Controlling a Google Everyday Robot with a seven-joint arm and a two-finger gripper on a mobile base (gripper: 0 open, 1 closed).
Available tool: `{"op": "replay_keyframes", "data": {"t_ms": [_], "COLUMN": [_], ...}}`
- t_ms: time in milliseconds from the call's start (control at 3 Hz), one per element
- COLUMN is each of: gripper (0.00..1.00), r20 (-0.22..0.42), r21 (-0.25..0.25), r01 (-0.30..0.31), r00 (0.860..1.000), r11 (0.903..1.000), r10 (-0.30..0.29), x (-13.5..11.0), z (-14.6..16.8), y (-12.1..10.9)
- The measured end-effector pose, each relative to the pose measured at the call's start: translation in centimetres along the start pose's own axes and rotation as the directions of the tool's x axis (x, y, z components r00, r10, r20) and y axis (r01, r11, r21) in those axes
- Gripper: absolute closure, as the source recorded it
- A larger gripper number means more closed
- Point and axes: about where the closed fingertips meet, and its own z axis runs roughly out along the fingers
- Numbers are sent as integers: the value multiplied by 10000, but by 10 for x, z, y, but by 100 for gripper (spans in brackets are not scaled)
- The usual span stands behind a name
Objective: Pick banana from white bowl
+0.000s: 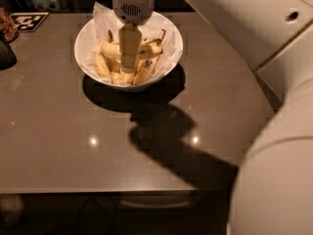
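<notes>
The white bowl [85, 38] lined with crumpled white paper stands at the back of the brown table and holds several yellow bananas. A long curved banana [150, 44] with a dark stem lies across the pile, partly hidden behind my gripper. A banana with a blue sticker [145, 68] lies at the front right of the pile. My gripper [128, 73] hangs straight down from its white wrist over the middle of the bowl. I cannot tell whether it touches the long banana.
A black-and-white marker tag [29, 19] lies at the table's back left, with a dark object [6, 53] near the left edge. My white arm [254, 28] and body [279, 180] fill the right side. The table's front edge [112, 190] is near.
</notes>
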Motion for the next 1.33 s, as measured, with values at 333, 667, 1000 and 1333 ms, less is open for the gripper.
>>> {"op": "replay_keyframes", "data": {"t_ms": [333,667,1000,1333], "gripper": [15,27,27,25], "r20": [-111,-217,-388,-555], "r21": [-148,-293,-468,-581], "r01": [-190,-256,-266,-287], "r00": [9998,9995,9989,9981], "r11": [9997,9992,9985,9979], "r10": [188,249,248,255], "x": [0,-2,-4,-4], "z": [13,26,40,51], "y": [-14,-24,-28,-30]}}
